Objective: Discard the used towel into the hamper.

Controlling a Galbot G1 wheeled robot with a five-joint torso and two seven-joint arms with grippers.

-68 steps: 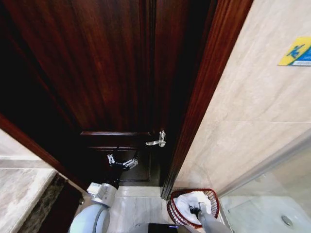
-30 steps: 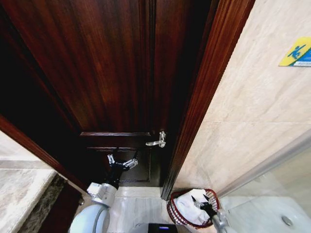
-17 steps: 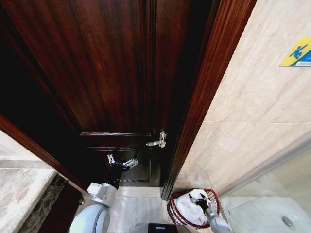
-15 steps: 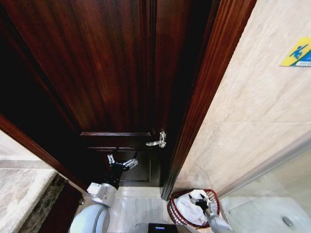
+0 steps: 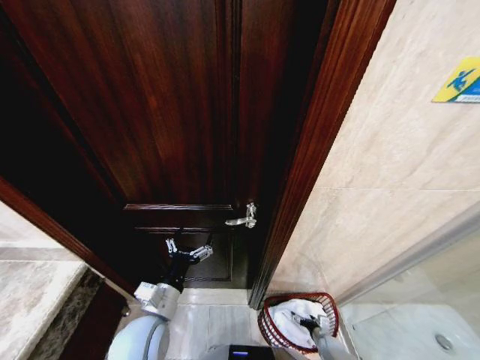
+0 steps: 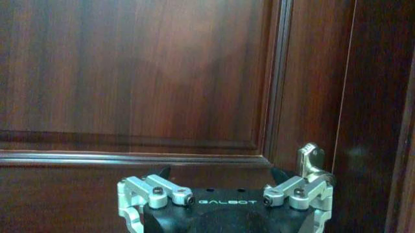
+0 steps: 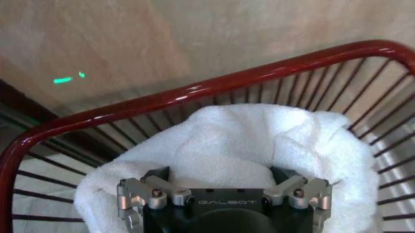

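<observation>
Towel, one white piece, lies bunched inside your hamper, filling most of the basket and rising to about the level of its rim. You have a single hamper, a round red-brown basket of thin open bars, standing on the pale floor at the near right, in the corner where the dark door frame meets the beige tiled wall. Your right gripper sits low over the towel, inside the ring of the rim; in the right wrist view its fingers stand spread wide with their tips just over the white folds, not closed on the cloth. The frame and the wall crowd the hamper on its far side. Your left gripper hangs well apart from it, to the left, pointed at the dark wooden door, its fingers open wide and holding nothing. One silver door handle sits just to the right of that gripper. A yellow and blue sign is stuck to the wall at the far right.
</observation>
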